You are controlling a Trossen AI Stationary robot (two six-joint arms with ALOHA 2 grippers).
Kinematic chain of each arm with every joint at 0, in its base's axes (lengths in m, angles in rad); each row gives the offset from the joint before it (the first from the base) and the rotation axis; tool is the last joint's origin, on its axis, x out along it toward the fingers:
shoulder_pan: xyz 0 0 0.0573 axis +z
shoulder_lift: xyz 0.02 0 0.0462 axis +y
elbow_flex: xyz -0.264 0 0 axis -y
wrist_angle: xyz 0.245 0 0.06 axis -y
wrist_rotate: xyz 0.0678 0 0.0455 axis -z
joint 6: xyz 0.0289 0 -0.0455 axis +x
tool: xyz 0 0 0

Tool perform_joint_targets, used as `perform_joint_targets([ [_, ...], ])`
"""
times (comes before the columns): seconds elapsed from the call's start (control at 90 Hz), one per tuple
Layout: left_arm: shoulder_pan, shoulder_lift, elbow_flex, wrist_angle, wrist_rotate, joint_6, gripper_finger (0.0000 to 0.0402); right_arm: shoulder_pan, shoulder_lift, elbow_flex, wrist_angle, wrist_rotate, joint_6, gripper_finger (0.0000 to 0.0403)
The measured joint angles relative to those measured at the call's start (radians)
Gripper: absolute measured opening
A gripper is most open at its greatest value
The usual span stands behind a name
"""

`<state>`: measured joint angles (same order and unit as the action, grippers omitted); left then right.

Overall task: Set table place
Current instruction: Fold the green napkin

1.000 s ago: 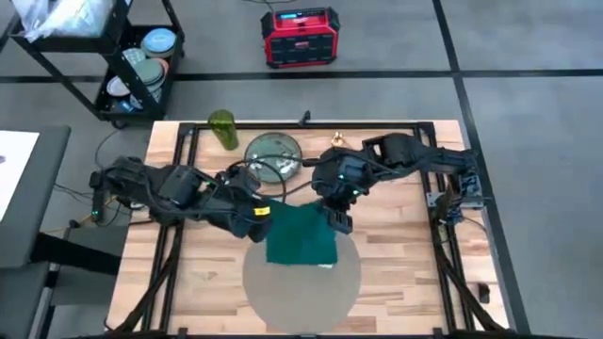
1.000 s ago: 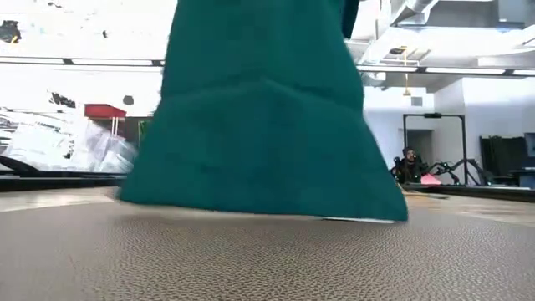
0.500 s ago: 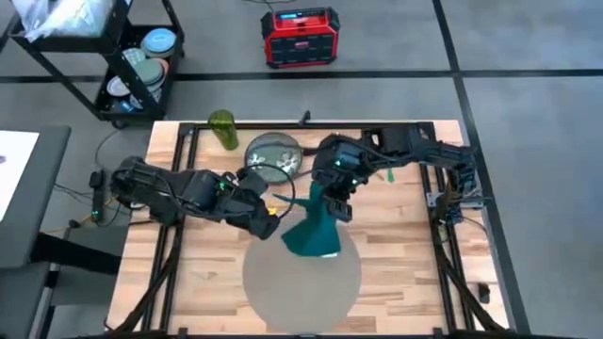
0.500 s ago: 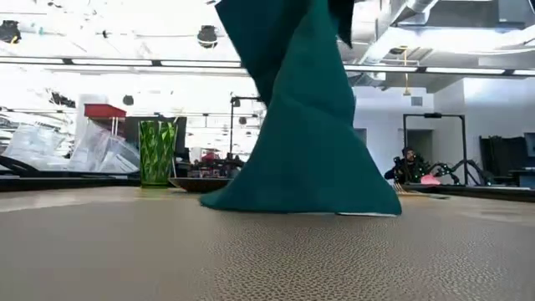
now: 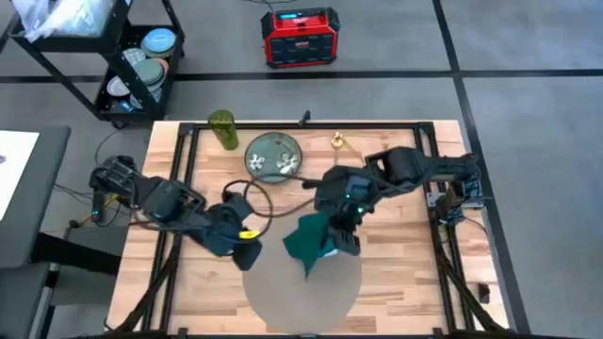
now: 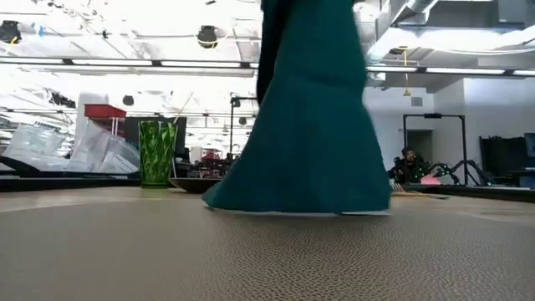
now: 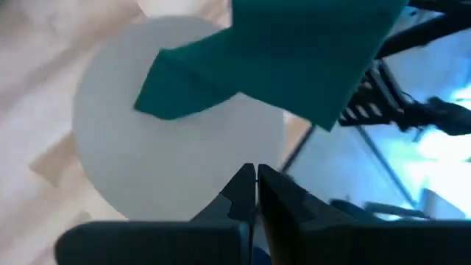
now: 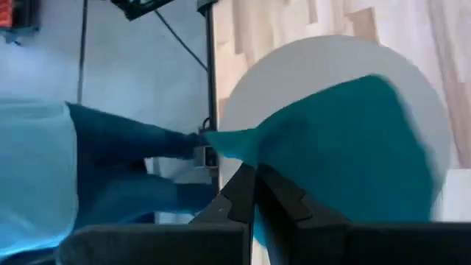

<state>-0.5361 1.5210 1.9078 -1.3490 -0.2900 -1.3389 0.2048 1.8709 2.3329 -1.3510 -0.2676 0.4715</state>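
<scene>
The light striped butcher-block wood surface (image 5: 396, 273) with its black metal rail frame carries a large flat round grey-beige placemat (image 5: 283, 294) near its front edge, midway between the two arms. A teal green cloth napkin (image 5: 306, 240) hangs over the far part of that placemat; in the low view its lower hem rests on the pebbled mat while the rest rises out of the top of the picture. The right claw (image 5: 341, 229) is above the placemat's far right part and grips the napkin's upper end, its fingers pinched together on the fabric. The left claw (image 5: 247, 247) is held high above the placemat's left rim, just beside the napkin but apart from it, with its two dark fingers pressed together and nothing between them, as the left wrist view shows. Farther back on the surface stand a tall green patterned glass tumbler (image 5: 222, 129), a small round green floral plate (image 5: 273, 155) beside it, and a small brass-coloured object (image 5: 336, 142) to the right of the plate.
</scene>
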Motion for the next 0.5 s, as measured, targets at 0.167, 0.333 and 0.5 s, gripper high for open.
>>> perform_joint_targets([
  [0.167, 0.036, -0.017, 0.001, -0.131, -0.001, 0.028, 0.0, -0.071, 0.0, 0.0, -0.02, 0.003, -0.119, 0.0],
  [0.333, 0.086, -0.016, 0.001, -0.164, -0.008, 0.119, 0.0, -0.201, 0.026, 0.001, -0.076, -0.013, -0.264, 0.0],
  [0.5, 0.125, -0.014, 0.0, -0.165, -0.029, 0.206, 0.0, -0.296, 0.112, 0.001, -0.101, -0.033, -0.399, 0.0],
])
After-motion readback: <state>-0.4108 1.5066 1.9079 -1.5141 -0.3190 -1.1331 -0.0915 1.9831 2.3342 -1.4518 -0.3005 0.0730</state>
